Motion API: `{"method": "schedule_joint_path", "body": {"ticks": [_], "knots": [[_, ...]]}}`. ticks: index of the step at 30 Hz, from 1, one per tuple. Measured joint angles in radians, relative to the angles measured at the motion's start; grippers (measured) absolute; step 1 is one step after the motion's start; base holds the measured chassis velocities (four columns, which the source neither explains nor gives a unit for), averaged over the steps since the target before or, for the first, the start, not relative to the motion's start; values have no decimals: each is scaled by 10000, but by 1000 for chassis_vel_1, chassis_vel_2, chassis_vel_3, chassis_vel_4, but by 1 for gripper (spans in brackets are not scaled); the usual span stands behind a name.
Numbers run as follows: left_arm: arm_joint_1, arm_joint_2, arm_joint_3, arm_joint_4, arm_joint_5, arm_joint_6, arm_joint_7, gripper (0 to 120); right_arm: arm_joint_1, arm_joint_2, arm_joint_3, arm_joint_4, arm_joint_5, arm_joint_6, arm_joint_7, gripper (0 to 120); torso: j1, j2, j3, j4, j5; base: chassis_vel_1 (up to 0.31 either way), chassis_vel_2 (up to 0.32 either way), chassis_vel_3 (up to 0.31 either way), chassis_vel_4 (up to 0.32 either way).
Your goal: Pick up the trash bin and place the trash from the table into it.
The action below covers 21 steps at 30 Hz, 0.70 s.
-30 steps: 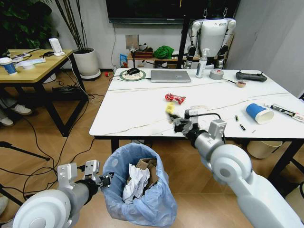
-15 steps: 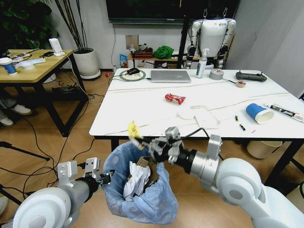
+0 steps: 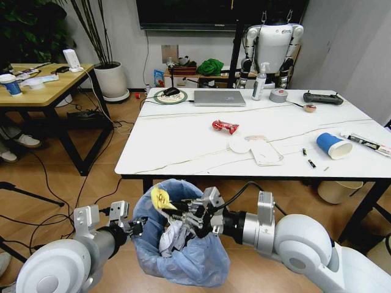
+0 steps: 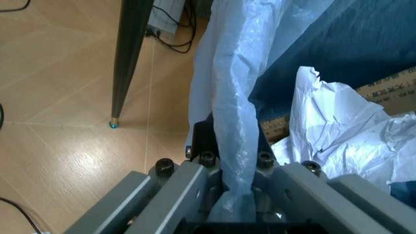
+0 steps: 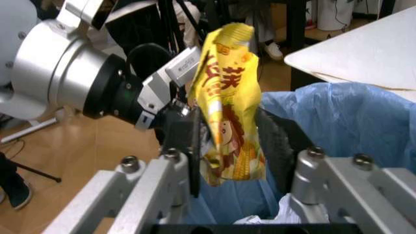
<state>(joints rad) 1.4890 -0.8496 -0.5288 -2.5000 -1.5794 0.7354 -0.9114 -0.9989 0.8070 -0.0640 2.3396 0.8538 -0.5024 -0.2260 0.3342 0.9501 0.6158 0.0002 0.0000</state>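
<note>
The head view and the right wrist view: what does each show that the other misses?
Head view alone: the table with a red wrapper and a blue paper cup. Right wrist view alone: the cartoon print on the yellow wrapper. Both: the right gripper releasing that wrapper above the trash bin, and the left gripper at its rim.

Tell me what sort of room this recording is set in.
Probably an office or robotics lab: a marble-look table carrying a laptop, a wall screen, and a humanoid robot on a stand behind.
</note>
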Motion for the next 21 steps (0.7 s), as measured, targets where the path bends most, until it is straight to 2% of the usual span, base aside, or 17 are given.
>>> {"method": "schedule_joint_path", "body": {"ticks": [6,7,11,12,15,18,20,21], "knots": [[-37,23,-11,0,-44,-1,0,0,35,6,0,-126,-171,76,-28,58,0,0,0,0,0,0,0,0,0],[-37,23,-11,0,-44,-1,0,0,35,6,0,-126,-171,76,-28,58,0,0,0,0,0,0,0,0,0],[-61,38,-12,0,-83,0,0,0,38,16,69,-152,-201,168,5,73,0,0,0,0,0,0,0,0,0],[-64,43,-15,0,-90,0,0,0,48,72,148,-151,-180,191,70,81,0,0,0,0,-1,0,0,0,0],[-66,43,-16,0,-96,0,0,0,99,214,362,-131,38,208,408,87,0,0,0,0,-1,0,0,0,0],[-51,10,-2,1,-96,0,0,0,323,497,875,-75,882,120,1823,98,0,0,0,0,-1,0,0,0,0],[-41,-5,35,0,-85,0,1,0,576,703,1288,-134,1408,-89,3117,100,0,0,0,0,0,0,0,0,0],[-41,-5,35,0,-85,0,1,0,576,703,1288,-134,1408,-89,3117,100,0,0,0,0,0,0,0,0,0]]}}
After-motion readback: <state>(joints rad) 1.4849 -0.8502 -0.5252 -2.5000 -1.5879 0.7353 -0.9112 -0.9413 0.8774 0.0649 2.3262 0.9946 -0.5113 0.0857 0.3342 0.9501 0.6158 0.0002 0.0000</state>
